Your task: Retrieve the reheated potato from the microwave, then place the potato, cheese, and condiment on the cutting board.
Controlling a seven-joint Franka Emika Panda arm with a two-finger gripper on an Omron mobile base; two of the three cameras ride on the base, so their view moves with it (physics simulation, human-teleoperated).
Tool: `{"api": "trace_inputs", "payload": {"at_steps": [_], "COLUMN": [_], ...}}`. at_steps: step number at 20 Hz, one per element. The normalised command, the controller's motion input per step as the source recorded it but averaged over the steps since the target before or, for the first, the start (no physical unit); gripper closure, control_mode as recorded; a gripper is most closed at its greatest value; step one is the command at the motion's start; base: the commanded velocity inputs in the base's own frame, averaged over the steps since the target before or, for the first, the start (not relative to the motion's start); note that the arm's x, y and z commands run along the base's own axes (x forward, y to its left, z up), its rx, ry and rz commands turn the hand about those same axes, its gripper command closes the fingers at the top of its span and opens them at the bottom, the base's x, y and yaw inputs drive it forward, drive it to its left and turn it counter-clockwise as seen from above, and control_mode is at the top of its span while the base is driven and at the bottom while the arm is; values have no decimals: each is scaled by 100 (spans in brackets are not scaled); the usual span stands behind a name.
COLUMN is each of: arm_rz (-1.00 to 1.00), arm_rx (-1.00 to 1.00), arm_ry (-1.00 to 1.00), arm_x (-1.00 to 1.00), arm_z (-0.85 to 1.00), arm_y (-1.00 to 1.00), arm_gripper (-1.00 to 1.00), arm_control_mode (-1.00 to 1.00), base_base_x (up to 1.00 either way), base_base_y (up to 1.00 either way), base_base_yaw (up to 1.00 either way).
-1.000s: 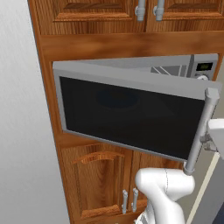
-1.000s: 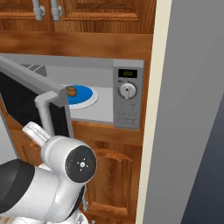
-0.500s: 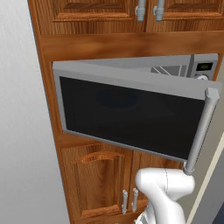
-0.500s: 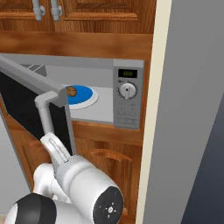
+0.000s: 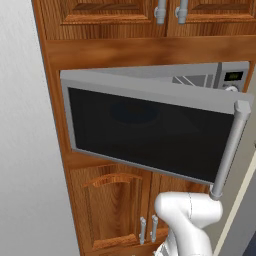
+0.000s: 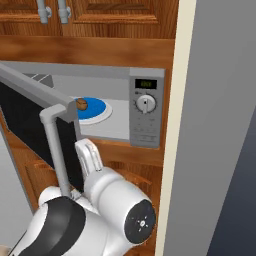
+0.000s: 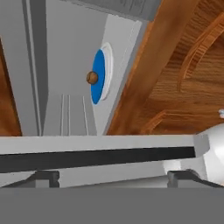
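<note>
Brown and small, the oval potato point(image 6: 81, 104) sits on the round blue plate point(image 6: 97, 109) inside the silver-grey microwave point(image 6: 145, 115), and the claw point(image 7: 112, 177), fingers apart, might bump the wide dark glass door point(image 5: 145, 135).

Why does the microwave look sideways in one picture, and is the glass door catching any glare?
Hand view: the camera rolls with the hand, so the microwave and the potato on its blue plate appear turned. Left base view: the door glass is evenly dark, without glare. Right base view: sharp, softly lit.
</note>
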Motion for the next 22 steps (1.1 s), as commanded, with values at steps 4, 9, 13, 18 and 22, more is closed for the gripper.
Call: {"api": "trace_inputs", "payload": {"at_steps": [4, 9, 13, 18, 22], "arm_rz": [0, 1, 5, 13, 17], "arm_rx": [21, 20, 12, 3, 0], "arm_ry": [9, 5, 4, 0, -2], "arm_x": [59, 62, 54, 24, 6], "arm_z": [-6, -6, -3, -8, -10], "arm_y": [-1, 14, 8, 15, 22], "arm_gripper": [-100, -100, -100, -100, -100], "arm_control_mode": [-100, -100, -100, -100, -100], "base_base_x": [0, 0, 0, 0, 0], "base_base_y": [0, 0, 0, 0, 0], "base_base_yaw": [0, 0, 0, 0, 0]}}
